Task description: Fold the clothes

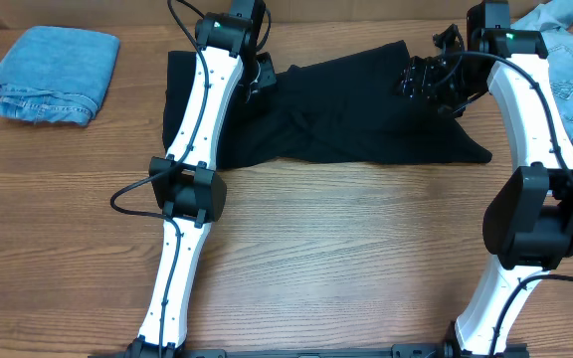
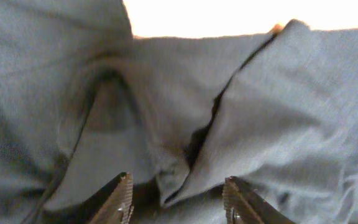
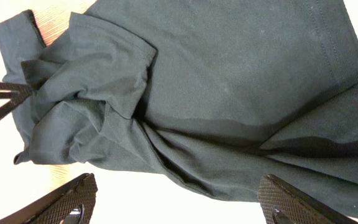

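Black T-shirt (image 1: 346,124), plain, rumpled, folded denim (image 1: 56,65) apart

No text, label, brand or number can be read anywhere.

Even overhead light; wrist views overexposed beyond the T-shirt (image 2: 291,124).

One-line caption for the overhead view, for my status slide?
Rumpled black T-shirt under the left gripper and right gripper; folded denim lies apart, upper left.
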`<state>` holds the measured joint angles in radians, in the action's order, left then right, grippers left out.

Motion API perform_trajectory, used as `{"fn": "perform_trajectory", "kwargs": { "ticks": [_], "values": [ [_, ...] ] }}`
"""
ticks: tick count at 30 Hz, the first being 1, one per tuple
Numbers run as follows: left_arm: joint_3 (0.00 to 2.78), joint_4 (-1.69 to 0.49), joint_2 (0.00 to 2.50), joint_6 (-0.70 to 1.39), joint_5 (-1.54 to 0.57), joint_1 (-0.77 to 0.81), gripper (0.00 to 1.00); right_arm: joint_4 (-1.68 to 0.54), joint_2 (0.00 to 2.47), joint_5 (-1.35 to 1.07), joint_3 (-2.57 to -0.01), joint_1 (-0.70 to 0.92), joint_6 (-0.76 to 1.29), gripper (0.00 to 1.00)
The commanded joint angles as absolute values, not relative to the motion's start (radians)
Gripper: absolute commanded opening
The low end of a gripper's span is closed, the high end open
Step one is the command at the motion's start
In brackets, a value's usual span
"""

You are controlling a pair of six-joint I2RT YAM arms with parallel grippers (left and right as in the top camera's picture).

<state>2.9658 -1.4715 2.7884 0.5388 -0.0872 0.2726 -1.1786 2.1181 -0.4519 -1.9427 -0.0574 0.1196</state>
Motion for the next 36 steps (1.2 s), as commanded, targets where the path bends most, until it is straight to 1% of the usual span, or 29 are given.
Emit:
{"fn": "perform_trajectory", "kwargs": {
  "ticks": [1,6,9,12,14,16,17,18,25,36],
  "values": [
    [2.935,-1.431,2.775,0.607,-0.06,0.269,0.54,-1.177,2.109,-0.445,-1.95,-0.057,0.123,0.87],
    [2.887,-1.389,2.775,0.611,-0.059,0.269,0.53,-1.176,2.109,-0.445,-1.95,-0.057,0.123,0.87],
    [2.864,-1.362,2.775,0.614,-0.059,0.269,0.48,-1.176,2.109,-0.445,-1.95,-0.057,0.123,0.87],
    [2.86,-1.348,2.775,0.614,-0.06,0.269,0.34,-1.176,2.109,-0.445,-1.95,-0.057,0.123,0.87],
    [2.86,-1.349,2.775,0.614,-0.06,0.269,0.19,-1.177,2.109,-0.445,-1.95,-0.057,0.123,0.87],
    [2.86,-1.359,2.773,0.614,-0.064,0.269,0.09,-1.18,2.109,-0.445,-1.95,-0.057,0.123,0.87],
    [2.86,-1.367,2.771,0.613,-0.063,0.269,0.05,-1.181,2.109,-0.445,-1.95,-0.057,0.123,0.86],
    [2.865,-1.385,2.765,0.608,-0.063,0.269,0.04,-1.18,2.109,-0.445,-1.95,-0.057,0.123,0.86],
    [2.915,-1.47,2.67,0.54,-0.052,0.268,0.04,-1.138,2.109,-0.411,-1.95,-0.061,0.123,0.86],
    [2.921,-1.65,2.401,0.466,-0.072,0.308,0.04,-1.131,2.109,-0.376,-1.95,-0.061,0.123,0.87]
  ]
}}
